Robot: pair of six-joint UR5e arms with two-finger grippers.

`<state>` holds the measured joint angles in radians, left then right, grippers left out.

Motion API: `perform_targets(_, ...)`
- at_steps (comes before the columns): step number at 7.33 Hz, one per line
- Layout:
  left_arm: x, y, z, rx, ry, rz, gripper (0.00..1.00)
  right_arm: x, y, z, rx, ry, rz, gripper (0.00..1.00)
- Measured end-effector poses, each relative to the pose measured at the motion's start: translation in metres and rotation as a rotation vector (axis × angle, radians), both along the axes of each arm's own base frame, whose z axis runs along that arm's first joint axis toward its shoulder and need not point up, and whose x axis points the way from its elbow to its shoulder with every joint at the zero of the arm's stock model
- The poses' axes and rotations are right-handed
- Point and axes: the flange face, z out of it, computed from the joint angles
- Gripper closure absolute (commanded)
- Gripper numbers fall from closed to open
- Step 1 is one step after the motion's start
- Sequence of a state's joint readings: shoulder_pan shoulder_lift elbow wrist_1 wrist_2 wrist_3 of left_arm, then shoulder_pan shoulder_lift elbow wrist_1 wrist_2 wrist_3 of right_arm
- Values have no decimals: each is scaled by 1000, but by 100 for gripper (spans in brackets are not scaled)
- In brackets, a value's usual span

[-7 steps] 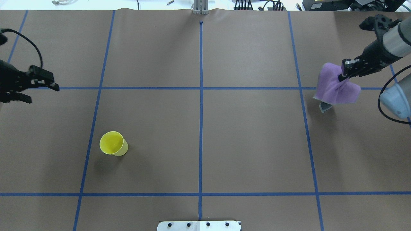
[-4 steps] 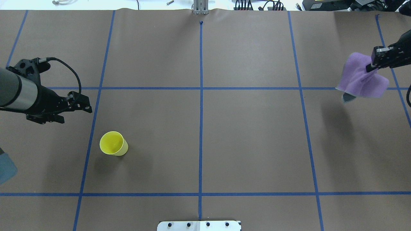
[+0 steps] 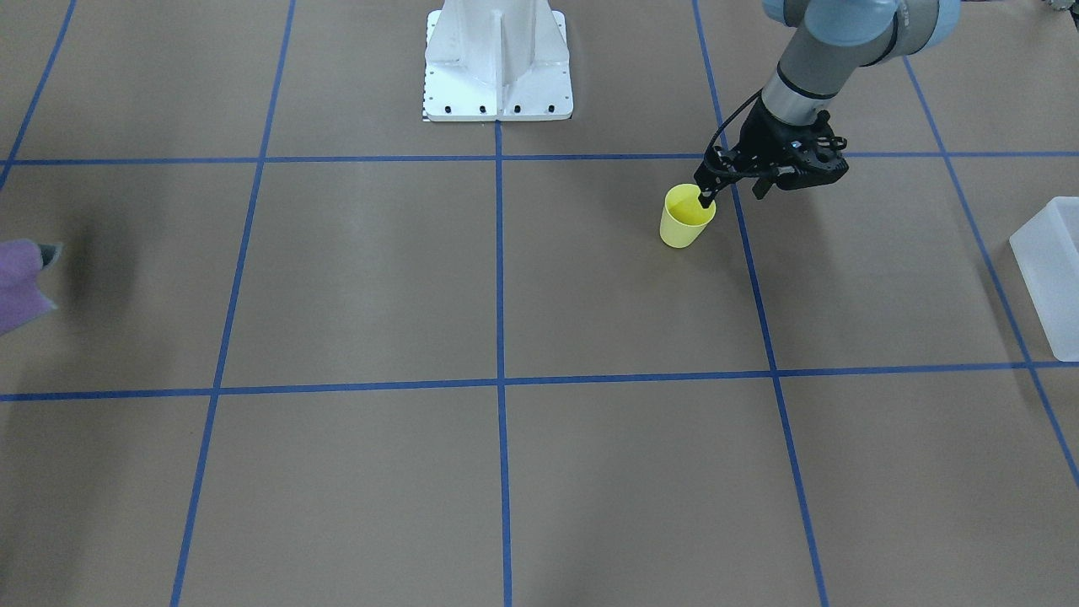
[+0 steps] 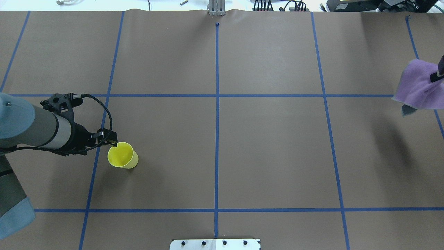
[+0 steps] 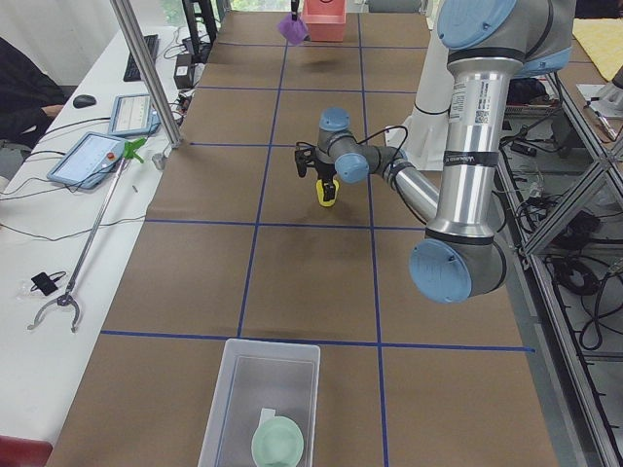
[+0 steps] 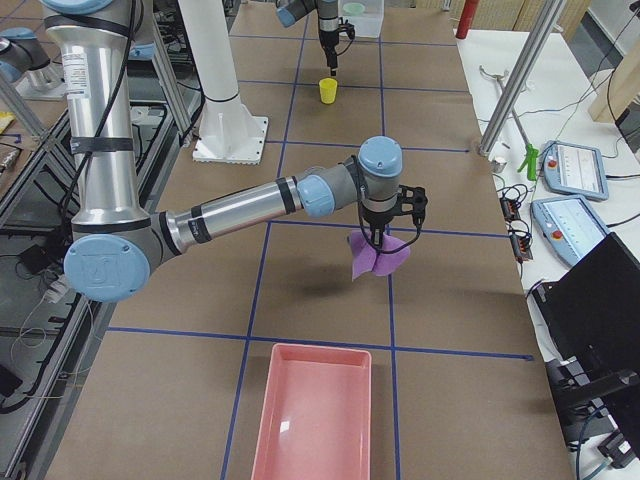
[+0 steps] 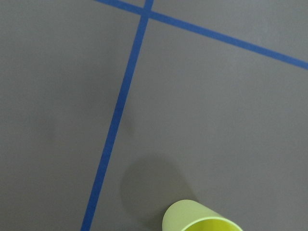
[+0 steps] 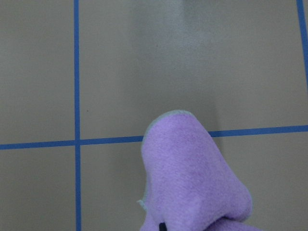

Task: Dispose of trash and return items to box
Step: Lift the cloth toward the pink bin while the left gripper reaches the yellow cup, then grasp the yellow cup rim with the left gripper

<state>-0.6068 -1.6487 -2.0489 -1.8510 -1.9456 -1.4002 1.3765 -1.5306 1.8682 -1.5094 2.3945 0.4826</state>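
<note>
The box (image 5: pixel 255 384) lies nearest you at the table's left end, with the mint-green bowl (image 5: pixel 277 444) resting inside it. Further along, you see the yellow cup (image 4: pixel 121 155) standing mouth up on the brown table (image 4: pixel 277 156), well apart from the box. The left gripper (image 3: pixel 730 193) is spread wide just beside the cup, one fingertip at its rim. At the far end the right gripper (image 4: pixel 437 75) pinches the purple cloth (image 6: pixel 376 256), which hangs above the table, with the pink tray (image 6: pixel 315 420) beyond it.

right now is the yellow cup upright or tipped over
Upright. The yellow cup stands on its base on the table with its open mouth facing up. Nothing shows inside it.
</note>
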Motion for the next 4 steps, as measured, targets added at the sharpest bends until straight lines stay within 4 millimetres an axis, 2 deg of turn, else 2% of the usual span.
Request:
perform_targets(2, 17, 10, 6, -4, -13, 30, 36, 29, 3, 11, 10, 27, -19, 100)
perform_targets(3, 22, 13, 9, -7, -18, 40, 60, 39, 4, 15, 11, 34, -20, 100)
perform_targets(4, 28, 12, 12, -10, -22, 45, 89, 46, 7, 20, 15, 40, -24, 100)
